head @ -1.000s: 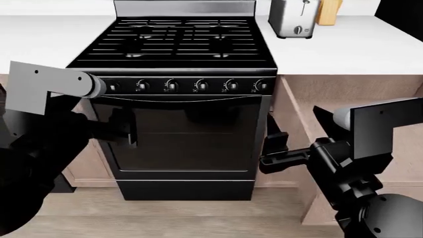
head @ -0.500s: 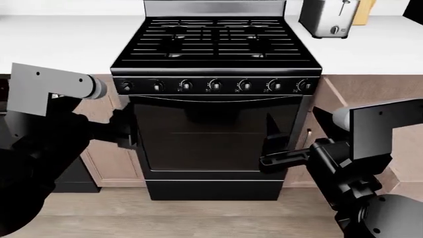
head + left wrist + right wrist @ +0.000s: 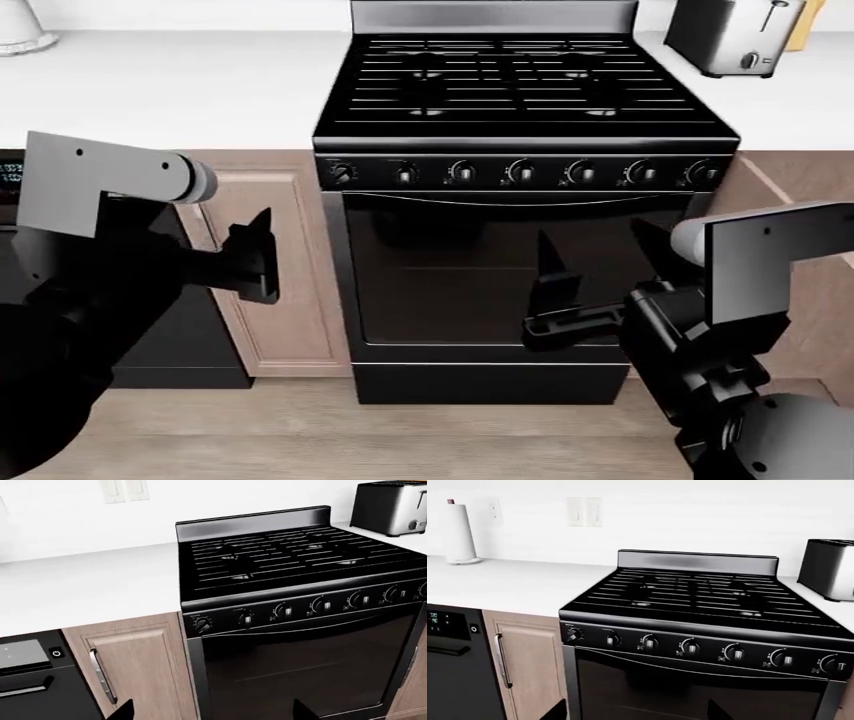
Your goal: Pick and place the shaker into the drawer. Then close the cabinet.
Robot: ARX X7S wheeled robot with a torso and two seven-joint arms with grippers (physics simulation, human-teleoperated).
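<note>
Both hands, left (image 3: 254, 258) and right (image 3: 554, 290), hang open and empty before the black stove (image 3: 521, 200); the cabinet (image 3: 274, 270) door is closed.

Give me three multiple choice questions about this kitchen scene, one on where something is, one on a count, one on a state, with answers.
1. Where does the toaster stand?
A. on the counter right of the stove
B. on the floor
C. on the burners

2. How many knobs line the stove front?
A. three
B. seven
C. ten

3. The cabinet door left of the stove is
A. closed
B. wide open
C. missing

Answers: 1 A, it sits on white counter beside the grates. 2 B, the right wrist view shows seven in a row. 3 A, it lies flush with its frame.
</note>
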